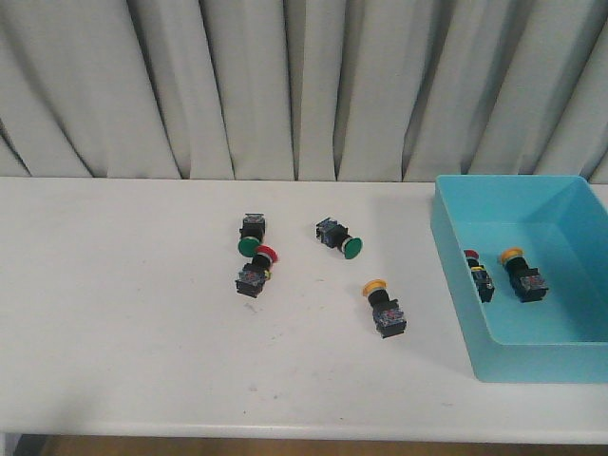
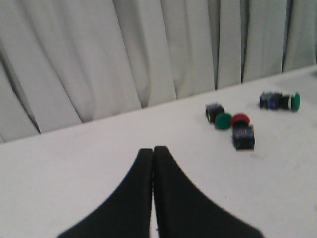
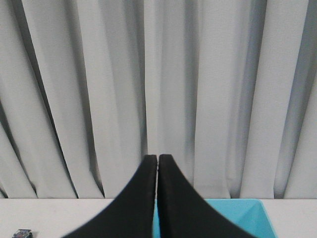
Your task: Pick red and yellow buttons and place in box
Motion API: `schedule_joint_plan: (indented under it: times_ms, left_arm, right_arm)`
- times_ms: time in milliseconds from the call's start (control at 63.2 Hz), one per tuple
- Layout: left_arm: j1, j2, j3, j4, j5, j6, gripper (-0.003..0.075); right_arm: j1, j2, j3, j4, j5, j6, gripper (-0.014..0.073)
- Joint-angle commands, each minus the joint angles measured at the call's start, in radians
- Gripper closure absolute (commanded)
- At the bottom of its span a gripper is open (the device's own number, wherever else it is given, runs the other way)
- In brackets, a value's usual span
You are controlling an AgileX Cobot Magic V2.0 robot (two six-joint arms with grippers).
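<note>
On the white table a red button (image 1: 255, 272) (image 2: 241, 132) lies near the middle, and a yellow button (image 1: 384, 306) lies to its right. Inside the turquoise box (image 1: 454, 275) at the right sit one red button (image 1: 478, 273) and one yellow button (image 1: 521, 272). Neither arm shows in the front view. My left gripper (image 2: 152, 149) is shut with nothing in it, hovering over bare table short of the red button. My right gripper (image 3: 157, 157) is shut and empty too, held high facing the curtain, with the box (image 3: 247, 218) below it.
Two green-capped buttons (image 1: 251, 235) (image 1: 340, 237) lie close behind the red one, one almost touching it. A grey pleated curtain (image 1: 285, 85) closes off the back of the table. The table's front edge (image 1: 285, 432) runs along the bottom of the front view.
</note>
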Motion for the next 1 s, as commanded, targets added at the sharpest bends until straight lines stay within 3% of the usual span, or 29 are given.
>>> schedule_joint_plan:
  times_ms: [0, 317, 491, 982]
  left_arm:
    - [0.015, -0.056, 0.048, -0.003, -0.043, -0.027, 0.0717]
    - [0.094, -0.108, 0.051, -0.005, -0.041, -0.032, 0.0717]
    - [0.184, -0.109, 0.051, -0.004, -0.04, -0.104, 0.0717]
    - [0.186, -0.106, 0.05, -0.004, -0.036, -0.107, 0.0717]
  right_arm:
    - [0.001, -0.002, -0.029, 0.012, -0.052, -0.012, 0.0598]
    - [0.001, -0.002, -0.029, 0.012, -0.051, -0.012, 0.0598]
    - [0.001, -0.002, -0.029, 0.012, -0.051, -0.012, 0.0598]
    - [0.001, -0.002, -0.029, 0.012, -0.054, -0.012, 0.0598]
